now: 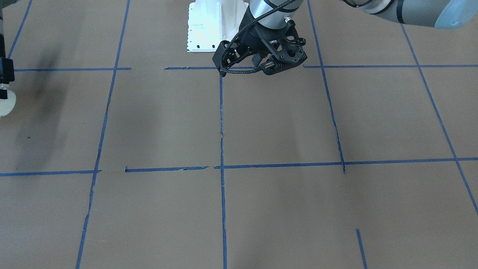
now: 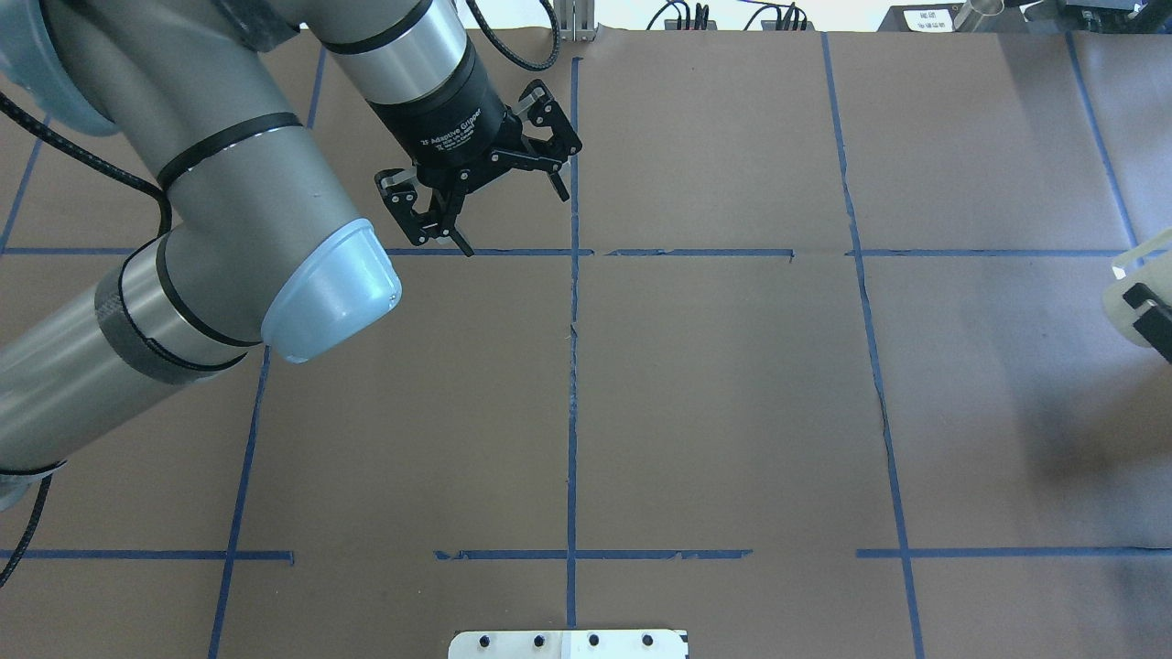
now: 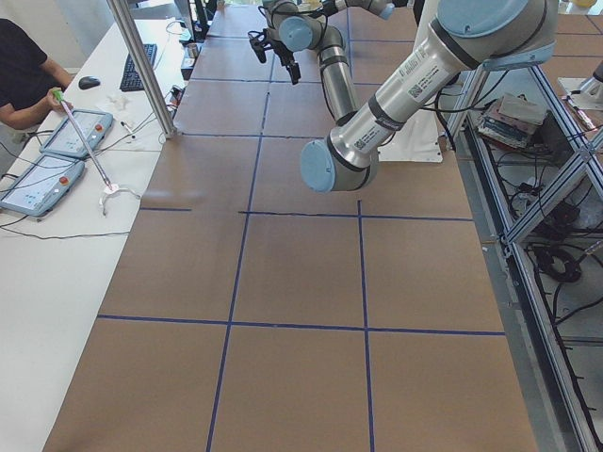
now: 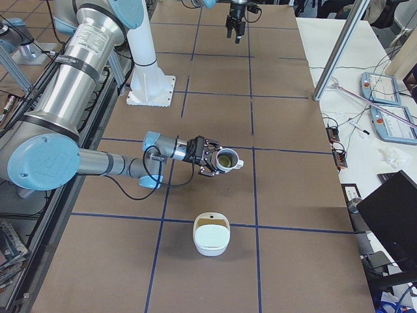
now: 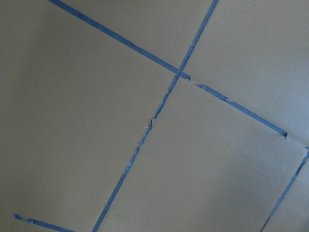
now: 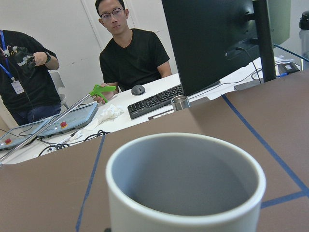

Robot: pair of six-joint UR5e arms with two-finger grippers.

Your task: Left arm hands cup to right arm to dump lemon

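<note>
My right gripper (image 4: 214, 159) is shut on the white cup (image 4: 227, 159) and holds it upright above the table, near the table's right end. Something yellowish shows inside the cup in the exterior right view. The right wrist view shows only the cup's rim and grey inner wall (image 6: 186, 174). The cup just shows at the edge of the overhead view (image 2: 1132, 275) and of the front-facing view (image 1: 6, 104). My left gripper (image 2: 513, 220) is open and empty. It hovers over the far left-centre of the table, well apart from the cup.
A white bowl (image 4: 212, 235) stands on the table close to and below the held cup. The robot's white base plate (image 1: 209, 26) is at the near edge. Operators (image 6: 128, 53), a monitor (image 6: 212, 43) and a keyboard sit at the side desk. A metal post (image 4: 339, 52) stands there.
</note>
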